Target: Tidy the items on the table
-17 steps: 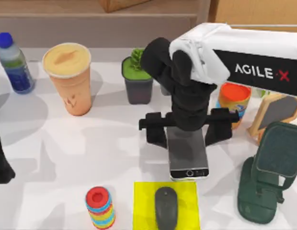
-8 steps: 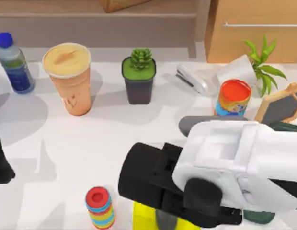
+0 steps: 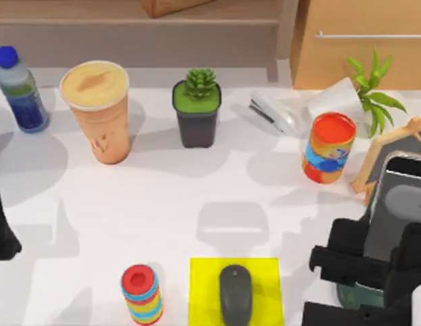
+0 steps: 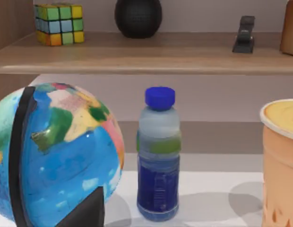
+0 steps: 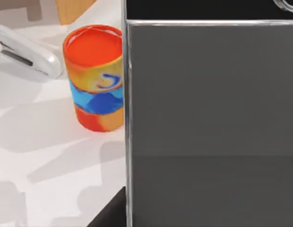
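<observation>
Right end effector [image 3: 394,268] gripping smartphone [image 3: 400,204], colourful can [image 3: 329,148] beside

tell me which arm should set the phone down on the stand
Right. Its end effector already holds the smartphone directly over the green stand at the table's right edge; the left arm sits parked at the far left.

My dark grey mouse [image 3: 235,303] lies flat on a yellow pad [image 3: 271,278] at the near edge of the table [image 3: 163,204]. My tall orange cup [image 3: 98,112] stands up at the back left. My phone [image 3: 399,210] is lifted up at the right.
</observation>
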